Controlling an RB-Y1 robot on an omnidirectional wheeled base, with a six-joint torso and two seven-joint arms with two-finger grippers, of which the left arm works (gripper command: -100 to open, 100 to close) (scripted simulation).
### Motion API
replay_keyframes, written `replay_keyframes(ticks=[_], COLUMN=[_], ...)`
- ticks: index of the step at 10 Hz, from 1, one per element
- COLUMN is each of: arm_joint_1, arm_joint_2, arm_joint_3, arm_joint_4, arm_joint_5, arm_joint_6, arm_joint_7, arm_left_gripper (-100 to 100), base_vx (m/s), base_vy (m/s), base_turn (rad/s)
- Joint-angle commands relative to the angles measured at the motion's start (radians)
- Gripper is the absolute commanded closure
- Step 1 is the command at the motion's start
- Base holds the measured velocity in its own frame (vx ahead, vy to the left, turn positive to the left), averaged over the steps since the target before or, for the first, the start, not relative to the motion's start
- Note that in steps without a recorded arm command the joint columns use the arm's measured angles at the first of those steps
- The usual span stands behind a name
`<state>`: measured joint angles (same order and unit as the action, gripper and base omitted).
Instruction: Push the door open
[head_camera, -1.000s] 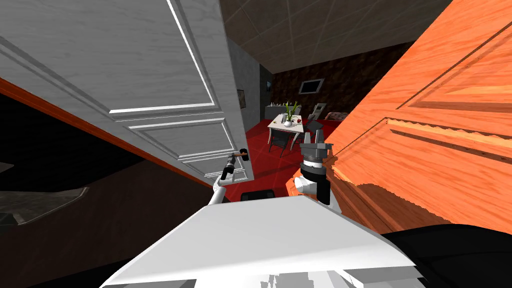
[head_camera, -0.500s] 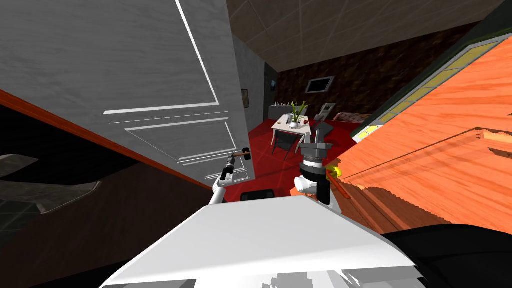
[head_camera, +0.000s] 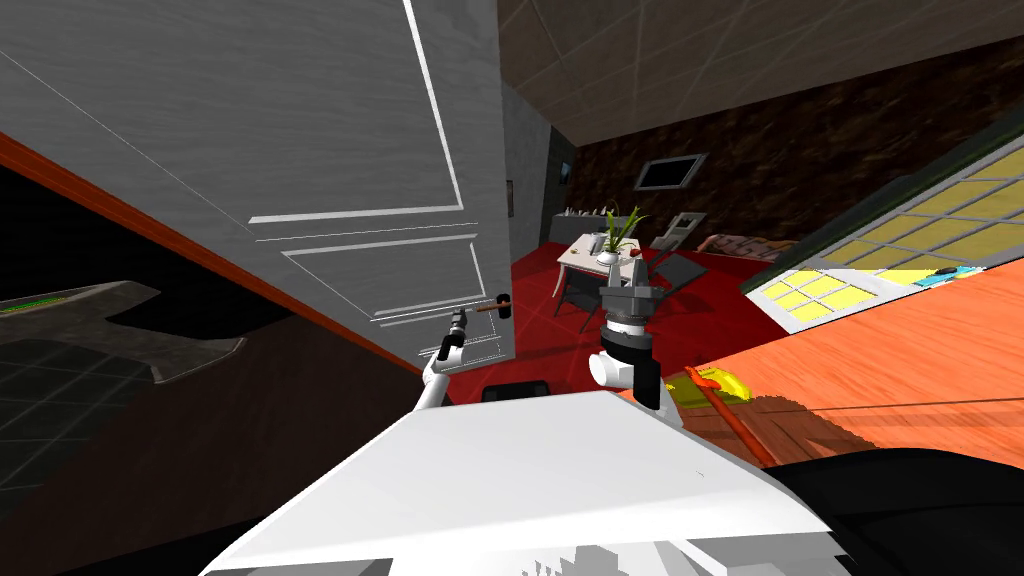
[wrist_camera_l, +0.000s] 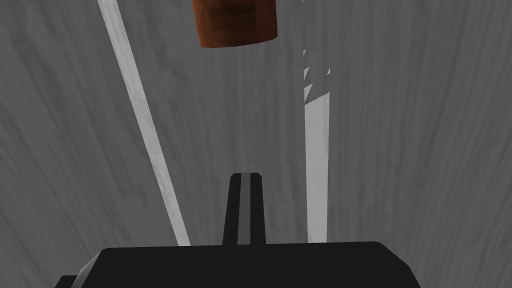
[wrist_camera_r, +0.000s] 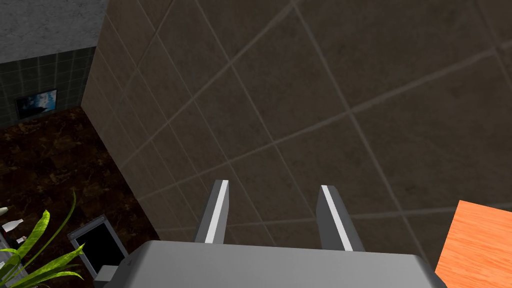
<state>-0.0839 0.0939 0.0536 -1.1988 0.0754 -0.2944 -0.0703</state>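
The grey panelled door (head_camera: 350, 150) fills the left of the head view, its free edge beside the opening into a room with a red floor. Its brown lever handle (head_camera: 492, 306) sticks out near that edge. My left gripper (head_camera: 460, 320) is low on the door face just beside the handle. In the left wrist view its fingers (wrist_camera_l: 245, 176) are shut together, pointing at the grey door face (wrist_camera_l: 400, 150), with the brown handle (wrist_camera_l: 235, 22) beyond the tips. My right gripper (head_camera: 628, 272) is raised in the opening, open and holding nothing (wrist_camera_r: 274, 187).
An orange wood surface (head_camera: 900, 370) lies along the right, with a yellow and red object (head_camera: 715, 383) at its edge. Beyond the opening stand a white table (head_camera: 585, 255) with a plant, dark chairs and a lit window (head_camera: 880, 250). A black area lies at the left.
The whole view has shifted, so I have moved. The orange surface has dropped back to the lower right, uncovering the window. The door edge sits further right. My left gripper stays by the handle.
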Motion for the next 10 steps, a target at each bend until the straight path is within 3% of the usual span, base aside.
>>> replay_keyframes(ticks=[1, 6, 10], arm_joint_1=[-0.026, -0.094, -0.171], arm_joint_2=[-0.002, -0.012, -0.031], arm_joint_3=[0.007, 0.023, 0.041], arm_joint_4=[0.033, 0.121, 0.220], arm_joint_5=[-0.007, -0.024, -0.043], arm_joint_6=[-0.008, -0.033, -0.061], arm_joint_7=[0.002, 0.005, 0.007], arm_left_gripper=[-100, -100, -100], base_vx=[-0.044, -0.033, -0.036], base_vy=[0.011, -0.007, -0.022], base_turn=[0.071, 0.071, 0.097])
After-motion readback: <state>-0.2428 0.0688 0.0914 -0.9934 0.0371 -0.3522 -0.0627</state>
